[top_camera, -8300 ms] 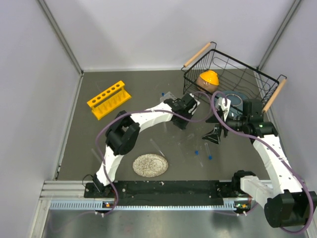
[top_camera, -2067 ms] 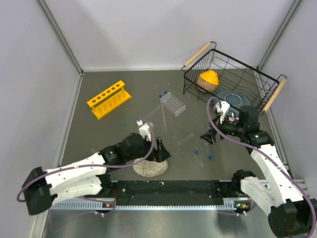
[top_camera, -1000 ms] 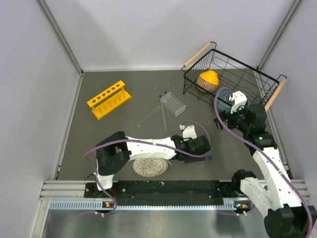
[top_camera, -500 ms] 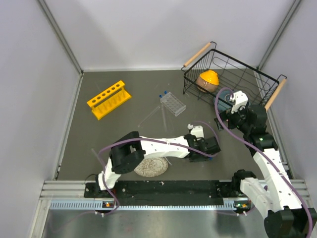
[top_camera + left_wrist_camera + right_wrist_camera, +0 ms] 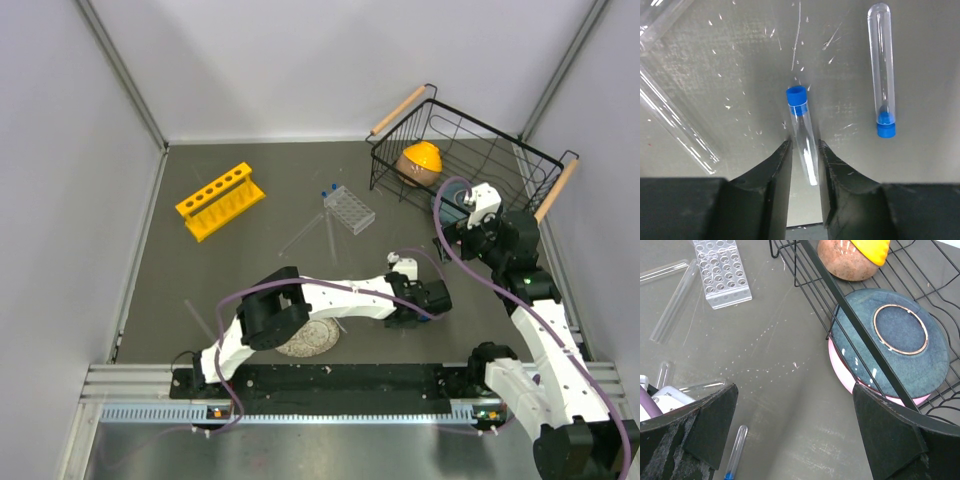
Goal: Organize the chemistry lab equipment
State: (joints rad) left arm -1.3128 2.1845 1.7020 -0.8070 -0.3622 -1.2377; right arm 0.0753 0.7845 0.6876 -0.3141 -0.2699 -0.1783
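Left pincer (image 5: 804,150) down at the worktop (image 5: 740,65), narrowed to a slot barely wider than the blue-capped vial (image 5: 803,132) lying flat between its fingers (image 5: 775,170). Thin slivers of worktop seemingly showing on either side of the glass, so probably not clamped yet, though hard to be sure from this angle. Long axis of that vial running almost straight out from the pincer, slightly slanted, with the cap at the far end and the rounded bottom back in the slot. Squeeze across the short width, then; no wrist turn called for, by the look of it. Second vial (image 5: 881,75) off to the right, apart, roughly parallel but with its cap toward the camera. Long test tubes (image 5: 670,125) at the left, cut off by the frame edge. Right pincer (image 5: 795,390) spread wide and holding nothing, up beside the black wire basket (image 5: 460,150); left arm plainly the nearer. Small clear rack (image 5: 349,209) well apart from the vial, yellow six-hole rack (image 5: 220,200) farther off again. From above, the straddled vial hidden under the left wrist. Two blue specks at the clear rack's end too small to place.
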